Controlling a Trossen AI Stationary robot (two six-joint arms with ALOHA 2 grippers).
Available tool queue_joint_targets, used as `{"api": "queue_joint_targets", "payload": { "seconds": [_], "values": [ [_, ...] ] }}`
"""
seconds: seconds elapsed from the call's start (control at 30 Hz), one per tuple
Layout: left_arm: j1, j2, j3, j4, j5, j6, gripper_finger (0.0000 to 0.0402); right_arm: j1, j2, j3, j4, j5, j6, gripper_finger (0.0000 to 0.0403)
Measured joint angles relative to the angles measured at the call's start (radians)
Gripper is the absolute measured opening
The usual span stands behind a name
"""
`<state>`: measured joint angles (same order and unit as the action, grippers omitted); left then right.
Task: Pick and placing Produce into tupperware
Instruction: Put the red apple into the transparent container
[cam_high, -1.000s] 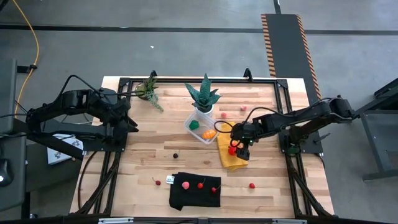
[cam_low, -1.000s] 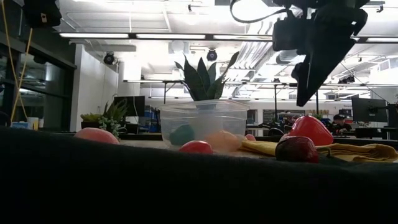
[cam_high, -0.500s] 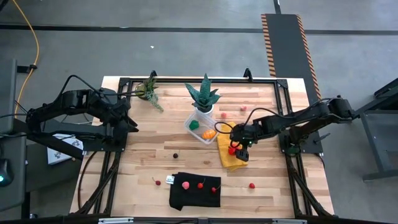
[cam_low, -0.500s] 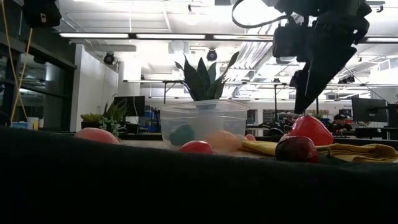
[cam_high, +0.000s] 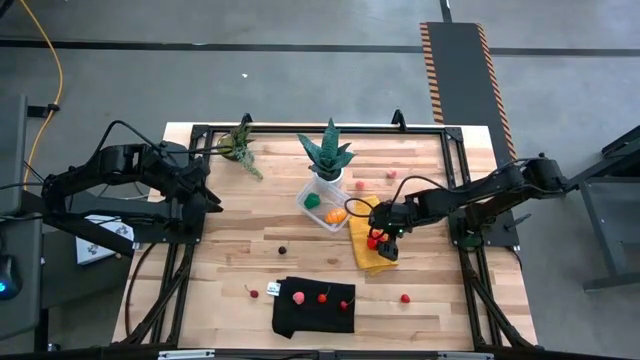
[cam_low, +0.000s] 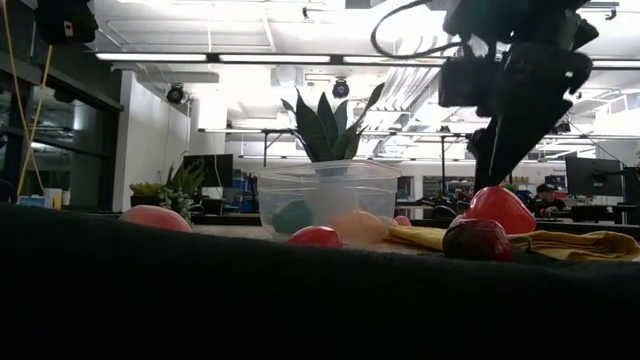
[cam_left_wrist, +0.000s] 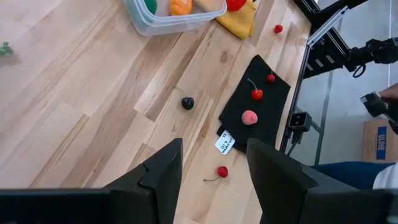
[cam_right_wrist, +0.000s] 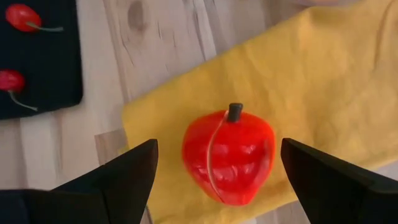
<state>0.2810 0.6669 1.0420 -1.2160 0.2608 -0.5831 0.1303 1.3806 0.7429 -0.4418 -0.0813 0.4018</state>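
Progress: early to middle, judging by the spread; the tupperware (cam_high: 326, 203) on the tabletop (cam_high: 250, 215) holds a green piece (cam_high: 313, 200) and an orange piece (cam_high: 336, 214), possibly one more (the left wrist view hints at a pale one).
Step in hand: the right end effector (cam_right_wrist: 214, 165) hangs over a red pepper-like fruit (cam_right_wrist: 227, 157) lying on the yellow cloth (cam_right_wrist: 311, 81), fingers spread wide on either side, not touching it.
Right end effector: open, holding nothing.
Left end effector: (cam_left_wrist: 211, 165) parked over the tabletop, just inside its left edge, fingers apart with nothing between them.
Left to do: the red fruit, three small pieces on the black cloth (cam_high: 312, 306), a cherry (cam_high: 253, 292) beside it, a dark berry (cam_high: 282, 250), a red piece (cam_high: 405, 297) near the front right, and two small pink ones (cam_high: 360, 184) behind the tupperware.
Tupperware location: mid-tabletop, just in front of the potted plant (cam_high: 327, 152), beside the yellow cloth.
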Motion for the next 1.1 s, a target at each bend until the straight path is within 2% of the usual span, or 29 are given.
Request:
{"api": "queue_joint_targets", "payload": {
  "seconds": [0.4, 1.1],
  "values": [
    [0.0, 0.0, 0.0, -0.024, 0.016, -0.016, 0.0168, 0.0, 0.112, 0.001, 0.051, -0.026, 0.0, 0.033],
    [0.0, 0.0, 0.0, -0.025, 0.016, -0.016, 0.0168, 0.0, 0.113, 0.001, 0.013, -0.024, -0.071, 0.033]
  ]
}}
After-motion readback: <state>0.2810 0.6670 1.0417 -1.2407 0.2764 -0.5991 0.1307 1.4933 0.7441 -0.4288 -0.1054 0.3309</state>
